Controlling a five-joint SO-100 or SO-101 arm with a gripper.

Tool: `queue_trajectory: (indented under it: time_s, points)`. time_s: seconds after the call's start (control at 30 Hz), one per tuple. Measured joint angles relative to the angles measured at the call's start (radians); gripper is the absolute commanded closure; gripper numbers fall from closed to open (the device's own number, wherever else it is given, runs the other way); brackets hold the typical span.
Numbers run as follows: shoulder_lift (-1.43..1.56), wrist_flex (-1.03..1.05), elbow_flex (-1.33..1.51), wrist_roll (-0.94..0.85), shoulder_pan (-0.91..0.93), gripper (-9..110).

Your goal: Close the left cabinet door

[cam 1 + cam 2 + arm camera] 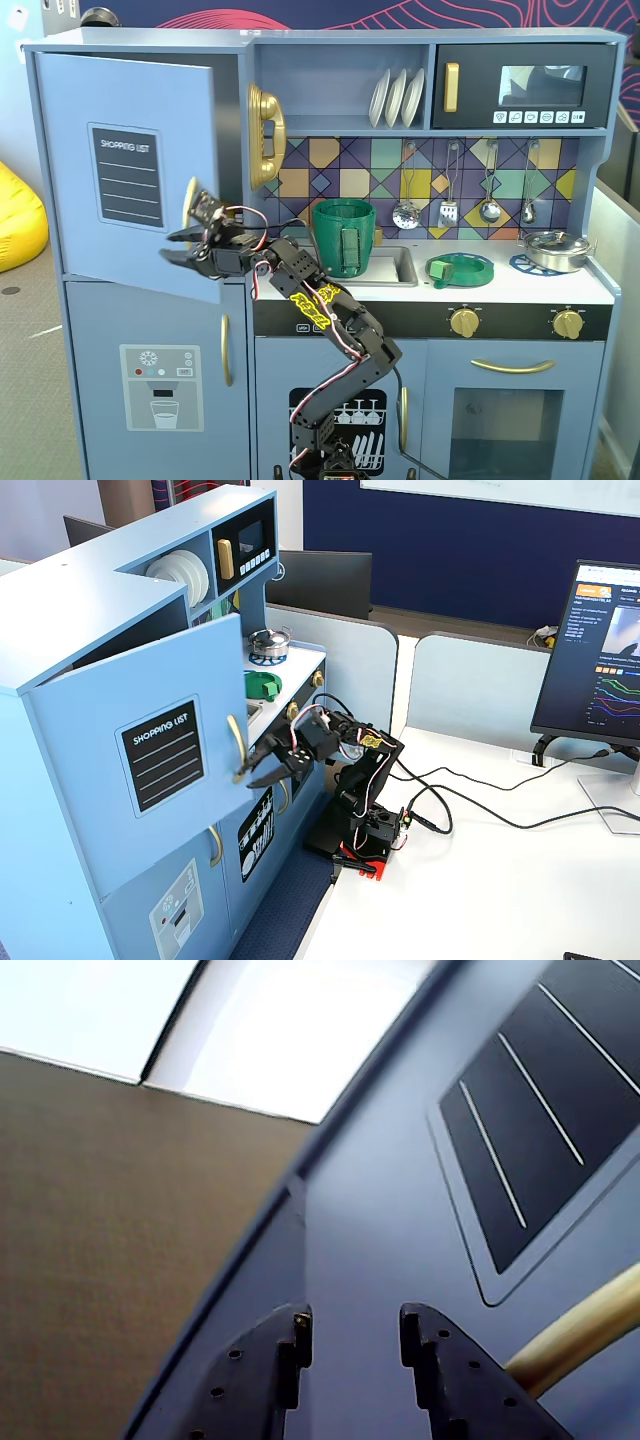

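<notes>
The left cabinet door (130,170) is light blue with a black "SHOPPING LIST" panel (126,175) and stands partly open, swung out from the cabinet. It also shows in the other fixed view (150,780), with its curved gold handle (237,745). My gripper (170,248) is open and empty at the door's lower free edge, just below the handle (190,200). In the wrist view the gripper (355,1325) has its black fingertips (295,1335) spread close against the blue door face (380,1220), with the panel (540,1140) and the handle (585,1330) to the right.
Below is the blue door with the dispenser graphic (160,385). A gold phone (265,135), a green pitcher (343,235) in the sink and a black microwave (525,85) lie to the right. The arm's base (365,830) stands on a white desk with cables and a monitor (590,650).
</notes>
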Motion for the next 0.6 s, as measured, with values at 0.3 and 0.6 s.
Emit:
queue_trajectory:
  time_s: [0.3, 0.6]
  points:
    - [-0.106, -0.078, -0.051, 0.219, 0.244, 101]
    - [-0.229, -0.12, -0.144, 0.321, 0.357, 101]
